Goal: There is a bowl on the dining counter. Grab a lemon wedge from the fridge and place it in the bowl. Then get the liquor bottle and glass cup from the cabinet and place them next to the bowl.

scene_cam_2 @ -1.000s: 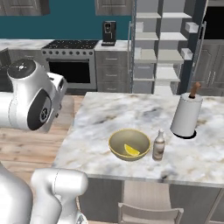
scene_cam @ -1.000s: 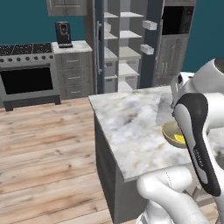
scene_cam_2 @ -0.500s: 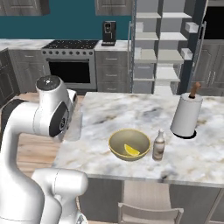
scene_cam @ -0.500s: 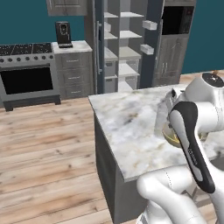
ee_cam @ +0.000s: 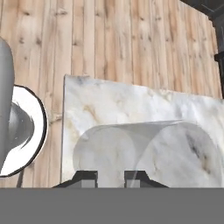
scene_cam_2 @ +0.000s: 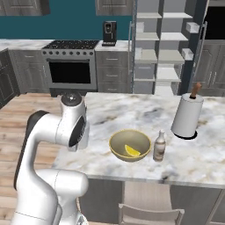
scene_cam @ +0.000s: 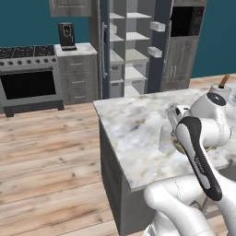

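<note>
The claw [ee_cam: 111, 178] is pinched on the clear, cylindrical glass cup [ee_cam: 148, 153], held above the white-and-grey marbled dining counter [ee_cam: 100, 105] with the cup lying across the hand view just ahead of the fingertips [ee_cam: 87, 177]. In the right base view, the olive-yellow round bowl [scene_cam_2: 129, 145] sits on the counter to the right of the claw, with the yellow lemon wedge [scene_cam_2: 132, 151] inside it. The small pale-capped glass liquor bottle [scene_cam_2: 160, 146] stands just beyond the bowl, further right. The step in hand appears to be the last one: placing the cup. The next move calls for lowering the cup upright onto bare counter beside the bowl, then releasing.
</note>
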Controlling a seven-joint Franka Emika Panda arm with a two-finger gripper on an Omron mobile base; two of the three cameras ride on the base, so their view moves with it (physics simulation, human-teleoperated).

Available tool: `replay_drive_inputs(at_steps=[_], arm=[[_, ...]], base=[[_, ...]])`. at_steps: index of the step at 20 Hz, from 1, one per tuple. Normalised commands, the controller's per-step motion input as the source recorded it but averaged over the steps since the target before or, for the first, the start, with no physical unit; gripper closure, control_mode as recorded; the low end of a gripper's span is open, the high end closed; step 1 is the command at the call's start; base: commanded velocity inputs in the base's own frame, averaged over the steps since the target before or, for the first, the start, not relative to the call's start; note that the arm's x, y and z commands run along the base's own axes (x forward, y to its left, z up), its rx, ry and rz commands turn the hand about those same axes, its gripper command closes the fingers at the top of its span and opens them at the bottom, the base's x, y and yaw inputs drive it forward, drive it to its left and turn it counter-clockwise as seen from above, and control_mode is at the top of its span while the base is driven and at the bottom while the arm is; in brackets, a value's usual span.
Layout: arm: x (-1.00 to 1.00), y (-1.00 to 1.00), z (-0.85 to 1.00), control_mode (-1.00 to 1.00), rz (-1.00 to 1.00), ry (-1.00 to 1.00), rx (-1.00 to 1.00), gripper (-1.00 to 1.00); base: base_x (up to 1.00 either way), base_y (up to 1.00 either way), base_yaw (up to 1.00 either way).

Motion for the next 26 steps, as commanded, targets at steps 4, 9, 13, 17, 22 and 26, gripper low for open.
replay_drive_inputs(at_steps=[4,9,13,17,22,26], arm=[[0.48,0.00,-0.54,-1.00,0.02,0.04,0.00,1.00],[0.45,0.00,-0.50,-1.00,0.00,0.03,0.00,1.00],[0.47,0.00,-0.50,-1.00,0.00,0.04,0.00,1.00],[0.45,0.00,-0.50,-1.00,0.00,0.02,0.00,1.00],[0.31,0.00,-0.45,-1.00,0.00,0.00,0.00,1.00],[0.18,-0.01,-0.37,-1.00,0.00,0.00,0.00,1.00]], base=[[0.00,0.00,0.00],[0.00,0.00,0.00],[0.00,0.00,0.00],[0.00,0.00,0.00],[0.00,0.00,0.00],[0.00,0.00,0.00]])
